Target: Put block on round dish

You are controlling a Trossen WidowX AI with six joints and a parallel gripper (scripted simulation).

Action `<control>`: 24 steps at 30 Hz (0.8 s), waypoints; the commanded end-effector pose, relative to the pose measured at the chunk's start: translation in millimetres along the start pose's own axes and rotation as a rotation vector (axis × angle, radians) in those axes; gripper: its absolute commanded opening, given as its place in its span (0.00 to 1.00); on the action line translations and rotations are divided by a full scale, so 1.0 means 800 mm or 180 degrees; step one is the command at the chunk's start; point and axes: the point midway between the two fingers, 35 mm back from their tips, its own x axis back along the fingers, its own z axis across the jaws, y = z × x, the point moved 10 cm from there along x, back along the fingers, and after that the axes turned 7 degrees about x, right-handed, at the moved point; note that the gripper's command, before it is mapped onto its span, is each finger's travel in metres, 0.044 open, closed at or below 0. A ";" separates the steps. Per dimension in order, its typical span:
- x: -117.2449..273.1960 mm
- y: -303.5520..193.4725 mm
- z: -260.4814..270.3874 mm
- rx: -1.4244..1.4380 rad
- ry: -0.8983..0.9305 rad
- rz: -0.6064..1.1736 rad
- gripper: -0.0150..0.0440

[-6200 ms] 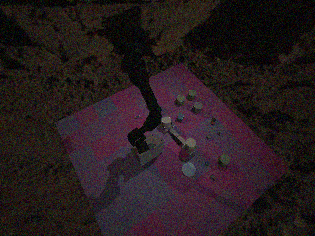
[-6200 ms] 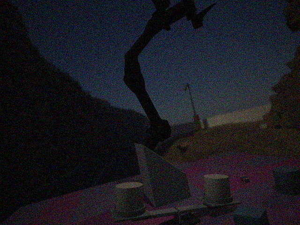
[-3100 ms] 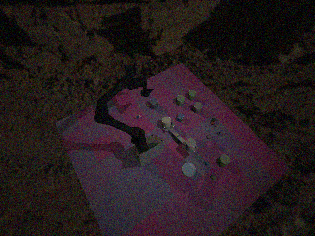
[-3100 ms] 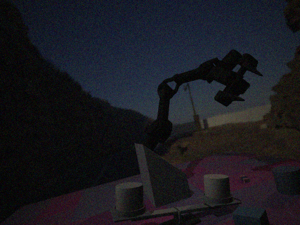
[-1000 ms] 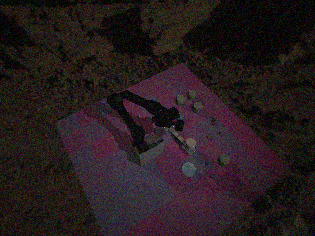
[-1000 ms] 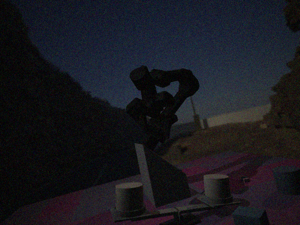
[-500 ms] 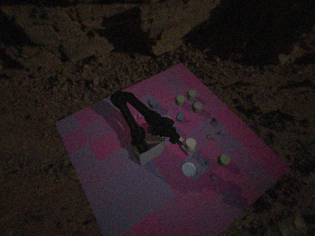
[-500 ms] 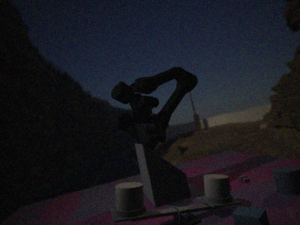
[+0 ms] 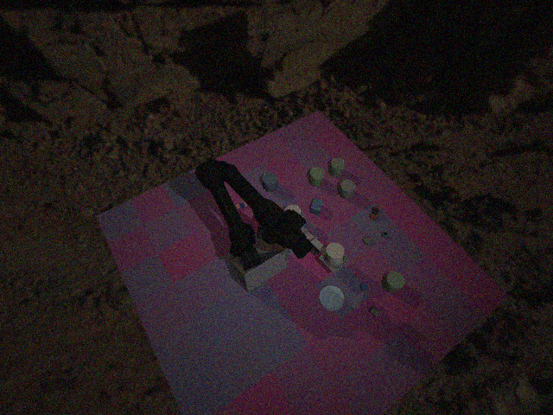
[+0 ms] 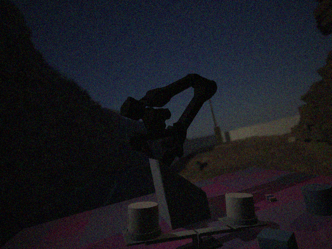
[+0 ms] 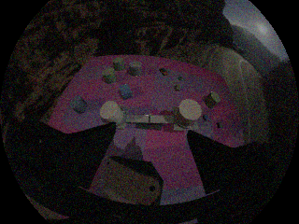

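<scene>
One pale cup (image 9: 334,252) (image 10: 143,221) (image 11: 190,110) stands upright on the balance end nearer the dish. The other pale cup (image 9: 292,208) (image 10: 239,209) (image 11: 110,112) stands on the opposite end, partly behind the arm in the top view. The narrow balance beam (image 9: 314,241) (image 10: 182,235) (image 11: 161,119) joins them; I cannot tell which end is lower. No block shows from under either cup. The round pale dish (image 9: 331,297) lies beyond the first cup, with nothing visible on it. My gripper (image 11: 152,131) is open and empty, above the balance and touching neither cup.
A blue block (image 9: 316,205) (image 11: 125,91) and a blue cylinder (image 9: 269,181) (image 11: 78,104) lie near the second cup. Several greenish cylinders stand farther out, one (image 9: 393,281) (image 11: 212,99) near the dish. Small pieces lie around. A grey wedge-like box (image 9: 268,270) (image 10: 161,193) stands by the arm's base.
</scene>
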 end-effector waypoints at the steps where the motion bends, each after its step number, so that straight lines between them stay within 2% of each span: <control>1: -0.008 0.011 0.000 -0.0299 0.0058 0.0159 1.00; 12: -0.045 0.049 0.010 -0.1322 0.0075 0.0748 1.00; 24: -0.097 0.087 0.037 -0.2437 -0.0197 0.1355 1.00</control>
